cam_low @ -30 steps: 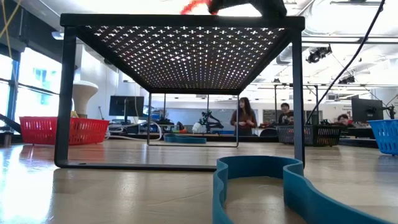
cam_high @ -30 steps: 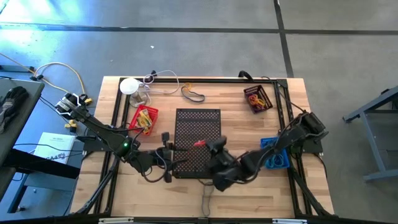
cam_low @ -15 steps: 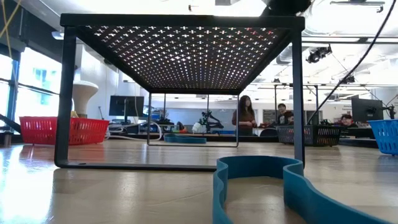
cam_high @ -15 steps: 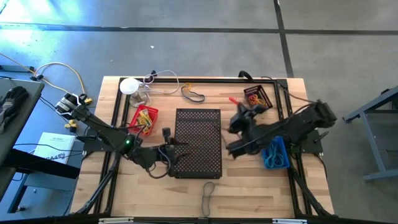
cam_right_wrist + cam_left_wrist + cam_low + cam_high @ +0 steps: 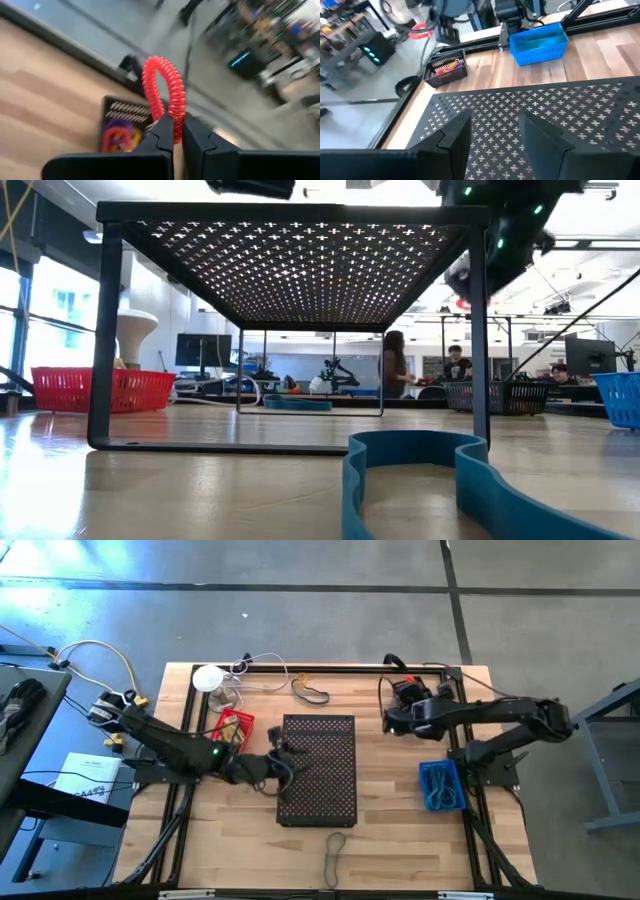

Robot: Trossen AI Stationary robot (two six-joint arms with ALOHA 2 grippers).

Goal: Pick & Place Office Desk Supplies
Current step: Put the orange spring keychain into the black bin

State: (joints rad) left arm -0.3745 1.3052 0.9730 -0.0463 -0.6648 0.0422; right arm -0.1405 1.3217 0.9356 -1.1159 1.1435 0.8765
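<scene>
Wooden surface [image 5: 390, 780] below, my right hand [image 5: 172, 131] pinches a red coil loop [image 5: 162, 90] just above the dark basket [image 5: 122, 131]; left hand [image 5: 495, 132] spread.

Bright daylight glares on the floor [image 5: 60, 590] at the high view's upper left. The right wrist view is motion-blurred; the low view is backlit by ceiling lights [image 5: 560, 220].

No readable text anywhere

The white sheet of paper [image 5: 88, 777] lying left of the table carries dark printed lines, far too small to make out. No label, brand, number or sign can be read on the baskets, the arms, or in the room behind.
</scene>
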